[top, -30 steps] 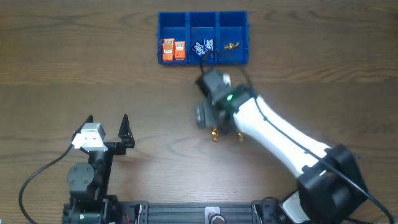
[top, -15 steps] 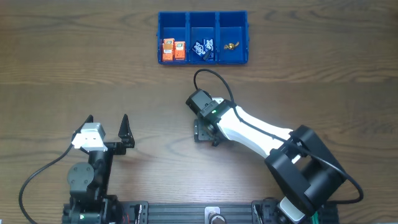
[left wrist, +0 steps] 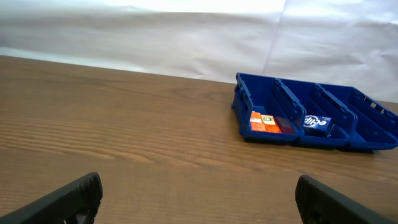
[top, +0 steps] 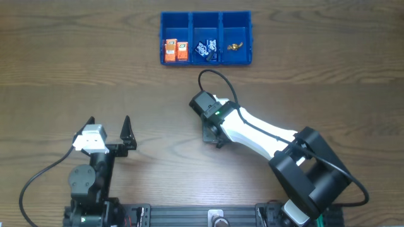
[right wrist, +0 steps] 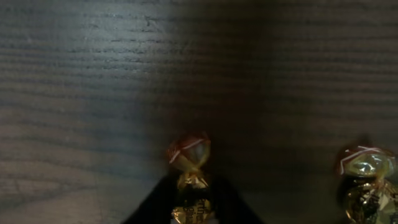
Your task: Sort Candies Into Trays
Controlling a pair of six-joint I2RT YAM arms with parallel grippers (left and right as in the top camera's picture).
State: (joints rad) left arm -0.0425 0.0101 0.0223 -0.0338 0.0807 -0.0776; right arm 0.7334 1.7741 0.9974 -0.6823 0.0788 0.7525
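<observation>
A blue three-compartment tray stands at the far middle of the table, also seen as the tray from the left wrist. It holds orange candies on the left, blue candies in the middle and a gold candy on the right. My right gripper is down at the table's middle; in its wrist view the right gripper is shut on a gold-wrapped candy. A second gold candy lies close beside it. My left gripper stands open at the near left, holding nothing.
Bare wooden tabletop stretches around the tray and between the arms. The right arm's white link and its black cable lie over the table's middle. A white backdrop rises behind the table's far edge.
The right arm drew back from near the tray and came down over the two gold candies, which it now covers from above. The left arm has kept still.
</observation>
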